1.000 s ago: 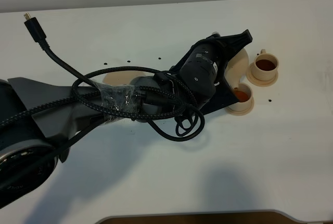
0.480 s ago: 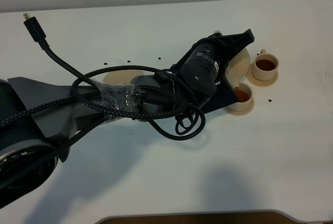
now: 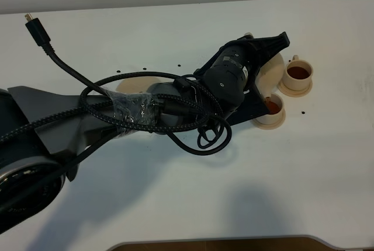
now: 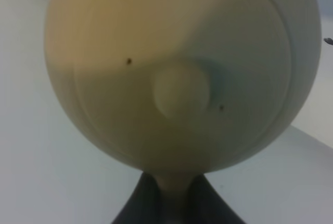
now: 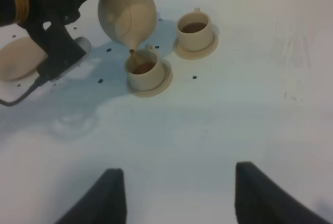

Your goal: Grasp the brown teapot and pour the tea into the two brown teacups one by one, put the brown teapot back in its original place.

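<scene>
A: At left, the flat round tan clay saucer (image 5: 15,62) sits bare. What moved?
B: The left jaws, clamped on the handle of the round tan clay teapot (image 5: 127,8), have swung slightly rightward. Its spout drips into the nearer tan clay cup (image 5: 143,70).
A: And the farther tan clay cup (image 5: 194,27)?
B: Already dark with tea. Pouring looks nearly done, with the return to the saucer still to come. The right jaws hang wide and empty.

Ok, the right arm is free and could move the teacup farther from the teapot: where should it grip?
Probably the teacup by its wall, the right tool coming from above: it stands upright, filled, and its loop handle looks too small to pinch.
</scene>
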Controlling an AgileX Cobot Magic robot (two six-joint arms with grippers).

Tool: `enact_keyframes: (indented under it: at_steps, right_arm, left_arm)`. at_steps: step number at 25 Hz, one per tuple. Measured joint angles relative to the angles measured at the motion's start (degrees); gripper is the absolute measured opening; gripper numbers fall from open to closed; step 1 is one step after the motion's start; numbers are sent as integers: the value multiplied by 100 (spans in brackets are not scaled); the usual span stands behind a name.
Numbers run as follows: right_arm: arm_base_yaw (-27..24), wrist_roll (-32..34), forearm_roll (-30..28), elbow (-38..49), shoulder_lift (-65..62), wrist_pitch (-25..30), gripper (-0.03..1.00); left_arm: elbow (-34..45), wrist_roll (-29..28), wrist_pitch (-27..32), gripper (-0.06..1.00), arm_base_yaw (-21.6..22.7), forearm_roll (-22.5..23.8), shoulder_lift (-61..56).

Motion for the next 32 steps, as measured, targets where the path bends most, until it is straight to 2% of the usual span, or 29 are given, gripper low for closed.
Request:
enact_keyframes:
  at_steps: [32]
  right_arm:
    - [0,0,0,0,0,0,48]
  left_arm:
    - [-169,219,-270,14,0,0,0]
